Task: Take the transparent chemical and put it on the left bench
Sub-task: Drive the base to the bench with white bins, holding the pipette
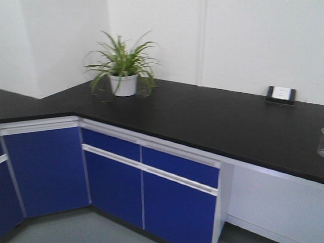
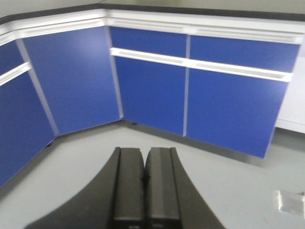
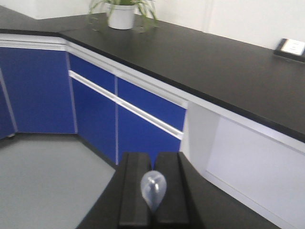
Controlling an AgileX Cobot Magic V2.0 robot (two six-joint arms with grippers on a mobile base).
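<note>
"What's on the black surface [image 1: 212, 121]?"
"A green plant [image 1: 121, 59] in a white pot [image 1: 124, 85] near the corner. A small black stand [image 1: 281, 95] sits far along, by the wall."
"And under it?"
"Blue doors [image 1: 114, 190] and grey floor [image 1: 66, 228]."

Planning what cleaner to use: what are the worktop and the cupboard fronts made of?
Worktop: black, matte, solid-looking slab, maybe resin or laminate; only faint sheen. Cupboard fronts: smooth blue panels with a soft sheen, probably laminate or painted board.

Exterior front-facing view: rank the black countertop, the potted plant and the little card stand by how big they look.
Largest: black countertop.
Next: potted plant.
Smallest: card stand.
The gaps are plain, so nearness does not blur the order.
</note>
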